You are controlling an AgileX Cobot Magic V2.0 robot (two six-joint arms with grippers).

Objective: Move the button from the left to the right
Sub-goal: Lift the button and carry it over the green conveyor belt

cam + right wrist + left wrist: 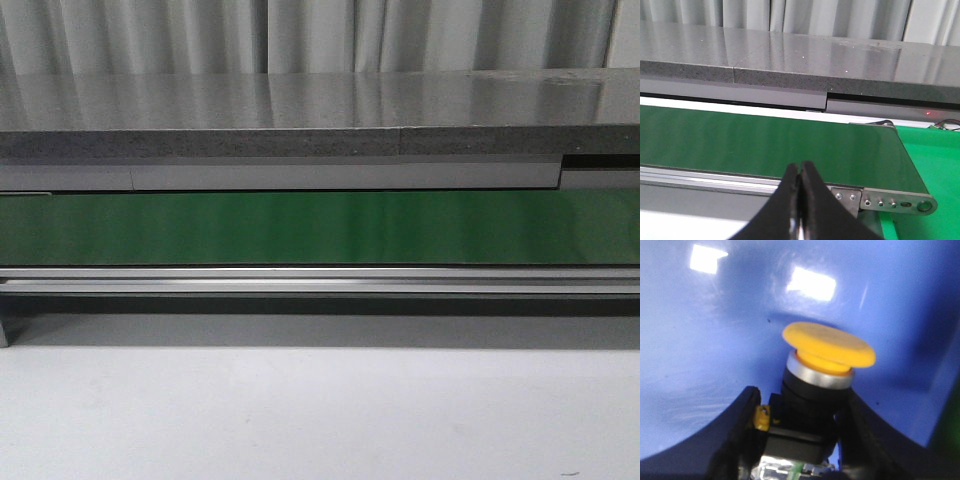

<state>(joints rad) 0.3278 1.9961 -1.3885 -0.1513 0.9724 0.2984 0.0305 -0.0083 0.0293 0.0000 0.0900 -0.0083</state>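
Soft blur; 2 white glare patches.

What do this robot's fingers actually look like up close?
Both grippers have plain black fingers that broaden toward the base and narrow toward the tips. On the right gripper they taper to thin, wedge-like points. The left gripper has a small yellow part on the inside of one finger. No cables or lettering show.
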